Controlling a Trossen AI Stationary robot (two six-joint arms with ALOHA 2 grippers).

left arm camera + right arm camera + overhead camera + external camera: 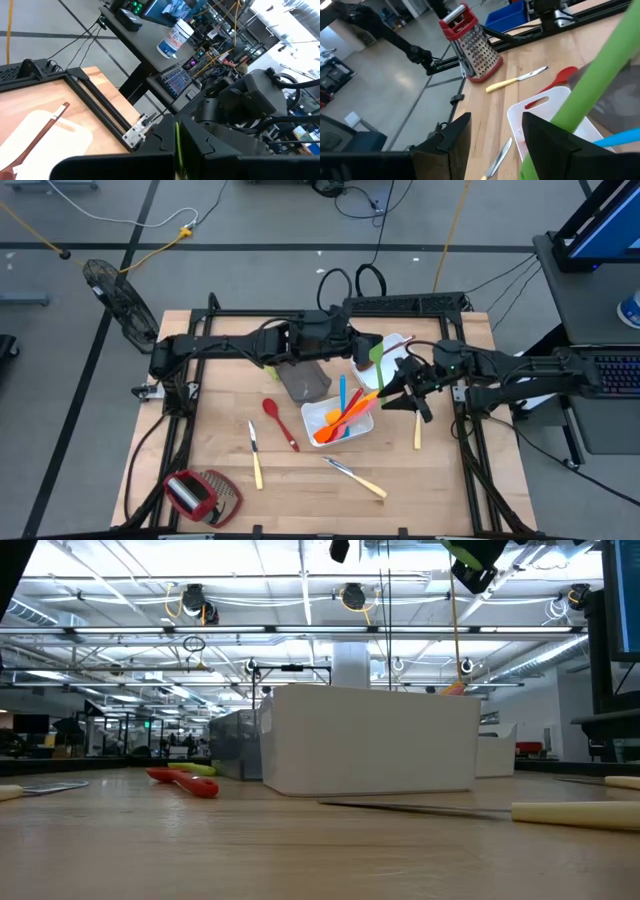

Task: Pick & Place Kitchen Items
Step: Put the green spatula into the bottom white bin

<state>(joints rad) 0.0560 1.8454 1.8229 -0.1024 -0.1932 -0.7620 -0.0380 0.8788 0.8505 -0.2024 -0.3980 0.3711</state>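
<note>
Green spatula (590,95), ends cropped, blade at left hand.

Red spoon (272,411), white tray (318,416), green spatula (592,95)

- Worktop (300,490): pale wood, matt, with a fine grain.
- Tray (370,745): white plastic, smooth, slight sheen.
- Grater (475,47): perforated shiny metal with a glossy red plastic top.
- Knife (517,80): bright metal blade, cream matt handle.
- Red spoon (278,420), at nine o'clock from the tray: smooth glossy plastic.
- Green spoon (590,95): smooth matt plastic.
- Brown spoon (40,137): wood, dull finish.
- Right end effector (492,142): black matt plastic fingers.
</note>
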